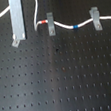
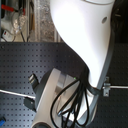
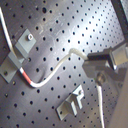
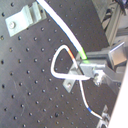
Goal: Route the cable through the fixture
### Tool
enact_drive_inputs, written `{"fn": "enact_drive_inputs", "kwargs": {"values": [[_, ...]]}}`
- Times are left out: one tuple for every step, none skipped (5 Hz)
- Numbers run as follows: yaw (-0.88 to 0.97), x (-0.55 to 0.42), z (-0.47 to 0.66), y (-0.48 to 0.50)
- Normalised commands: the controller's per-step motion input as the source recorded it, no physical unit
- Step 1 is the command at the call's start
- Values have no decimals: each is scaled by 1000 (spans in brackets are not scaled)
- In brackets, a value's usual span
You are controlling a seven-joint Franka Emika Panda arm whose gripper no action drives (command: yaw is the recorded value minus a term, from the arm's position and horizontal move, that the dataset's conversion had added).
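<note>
My end effector (image 4: 100, 70) is clamped on the cable (image 4: 65, 30) beside the fixture (image 1: 15, 43), so I should keep the cord taut, lowering it squarely into the slot.

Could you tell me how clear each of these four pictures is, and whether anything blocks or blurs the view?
First exterior view: soft and pixelated, but the cable reads well against the dark board. Second exterior view: the blurred white arm fills most of the frame. First wrist view: evenly lit, the hand out of focus. Second wrist view: soft, with a red band on the cable away from the hand.
</note>
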Motion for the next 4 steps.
{"fn": "enact_drive_inputs", "kwargs": {"values": [[0,-15,0,1],[0,0,28,-1],[0,0,26,0],[-3,0,148,-2]]}}
